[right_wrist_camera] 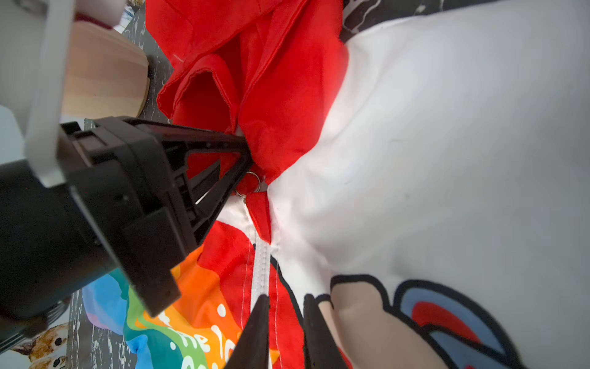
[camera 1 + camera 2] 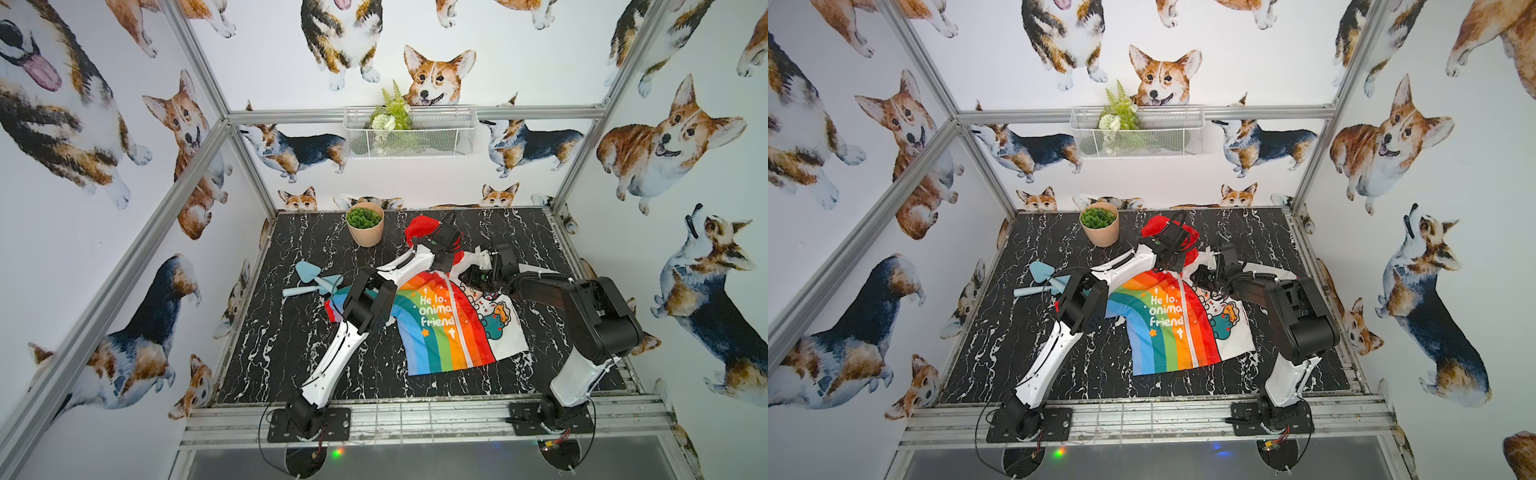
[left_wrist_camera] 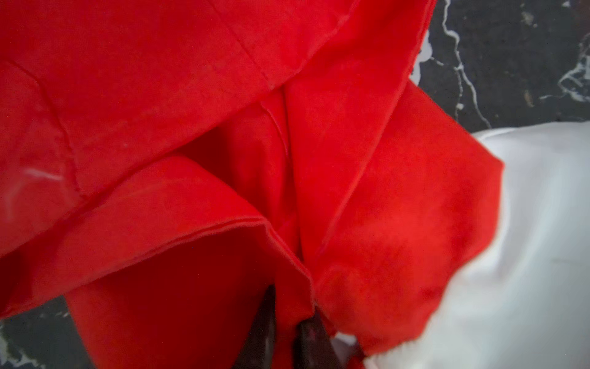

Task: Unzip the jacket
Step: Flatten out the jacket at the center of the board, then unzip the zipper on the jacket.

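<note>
**The pull ring lies outside both my grips**

My right fingers stand a narrow gap apart over the closed zipper. One tip is over the white tape, the other over the cloth beside it, and I cannot tell whether they pinch anything. If they only rest there, the front can slide toward the hood when the collar is pulled, and the teeth will bunch rather than part. Further on, my left fingers are pressed together on red collar cloth. The pull ring sits just beside their tips, not between them as far as I can judge. A pull from that hold would drag cloth, not the slider, or wedge cloth into it.

The jacket lies flat across the middle of the worktop, hem toward the near edge. My right fingers are at its chest just below the collar and my left fingers at the collar. The red hood is crumpled beyond them, toward the far edge.
</note>
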Action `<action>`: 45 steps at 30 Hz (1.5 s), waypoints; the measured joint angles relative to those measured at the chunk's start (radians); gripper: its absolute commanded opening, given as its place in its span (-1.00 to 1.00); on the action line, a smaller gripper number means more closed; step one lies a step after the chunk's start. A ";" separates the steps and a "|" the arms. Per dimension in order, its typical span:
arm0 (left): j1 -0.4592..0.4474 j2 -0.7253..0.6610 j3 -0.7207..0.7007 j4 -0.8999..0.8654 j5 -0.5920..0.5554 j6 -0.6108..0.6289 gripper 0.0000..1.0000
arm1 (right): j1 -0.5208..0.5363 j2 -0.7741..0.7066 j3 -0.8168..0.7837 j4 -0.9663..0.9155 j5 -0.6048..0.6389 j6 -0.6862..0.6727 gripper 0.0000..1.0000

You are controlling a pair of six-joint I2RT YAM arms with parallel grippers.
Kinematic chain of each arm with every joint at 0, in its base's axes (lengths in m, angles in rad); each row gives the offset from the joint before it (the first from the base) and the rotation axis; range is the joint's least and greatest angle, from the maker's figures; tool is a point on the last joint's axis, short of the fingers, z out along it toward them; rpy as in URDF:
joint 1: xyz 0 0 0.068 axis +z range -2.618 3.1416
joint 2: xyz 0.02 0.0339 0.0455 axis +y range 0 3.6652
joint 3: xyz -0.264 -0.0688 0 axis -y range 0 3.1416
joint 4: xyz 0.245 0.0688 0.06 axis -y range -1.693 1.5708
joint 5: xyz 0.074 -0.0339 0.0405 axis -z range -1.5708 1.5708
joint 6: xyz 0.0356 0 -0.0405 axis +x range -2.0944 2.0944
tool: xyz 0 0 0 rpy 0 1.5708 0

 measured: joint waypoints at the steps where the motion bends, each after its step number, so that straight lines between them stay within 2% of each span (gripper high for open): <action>1: 0.006 -0.013 -0.019 0.002 0.027 -0.005 -0.81 | 0.000 0.000 0.000 0.000 0.000 0.000 -0.57; 11: 0.083 -0.126 -0.220 0.095 0.323 -0.102 -0.99 | 0.030 -0.018 0.019 -0.034 0.018 -0.008 -0.60; 19: 0.113 -0.172 -0.293 0.173 0.438 -0.139 -1.00 | 0.121 -0.001 0.097 -0.079 0.040 -0.073 -0.63; 33: 0.126 -0.182 -0.315 0.208 0.491 -0.148 -1.00 | 0.134 0.070 0.159 -0.107 -0.018 -0.100 -0.47; 38: 0.126 -0.184 -0.321 0.213 0.494 -0.148 -1.00 | 0.134 0.093 0.188 -0.109 -0.020 -0.102 -0.26; 45: 0.126 -0.185 -0.321 0.215 0.495 -0.147 -1.00 | 0.134 0.124 0.215 -0.129 -0.018 -0.103 -0.24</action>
